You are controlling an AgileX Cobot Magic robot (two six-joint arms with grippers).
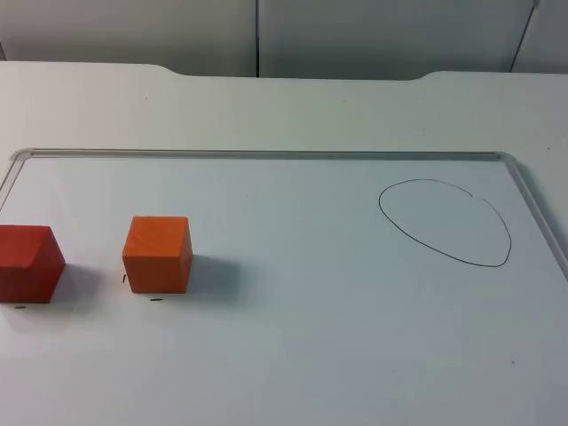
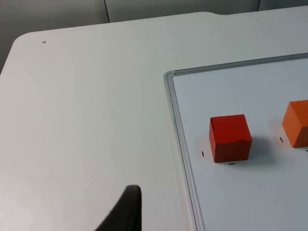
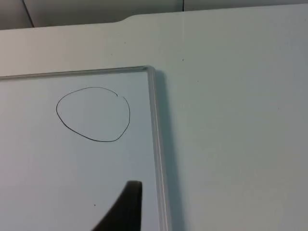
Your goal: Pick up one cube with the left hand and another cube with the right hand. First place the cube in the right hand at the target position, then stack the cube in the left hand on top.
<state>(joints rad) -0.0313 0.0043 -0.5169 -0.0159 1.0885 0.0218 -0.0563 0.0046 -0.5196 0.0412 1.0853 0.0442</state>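
A red cube point(image 1: 29, 264) rests at the left edge of the whiteboard, with an orange cube point(image 1: 158, 254) just to its right. A black hand-drawn oval point(image 1: 446, 222) marks a spot on the board's right side. In the left wrist view, the red cube point(image 2: 230, 137) stands just inside the board's frame and the orange cube point(image 2: 297, 123) lies beyond it. My left gripper point(image 2: 126, 211) hangs over bare table outside the board, apart from both cubes. My right gripper point(image 3: 127, 207) hovers by the board's right frame, short of the oval point(image 3: 93, 114). Neither holds anything that I can see.
The whiteboard's raised grey frame point(image 1: 266, 155) runs round the work area; its left rail point(image 2: 179, 130) and right rail point(image 3: 154, 130) lie close to the grippers. Small black tick marks sit on the board beside the cubes. A grey partition wall point(image 1: 266, 35) closes the table's far side.
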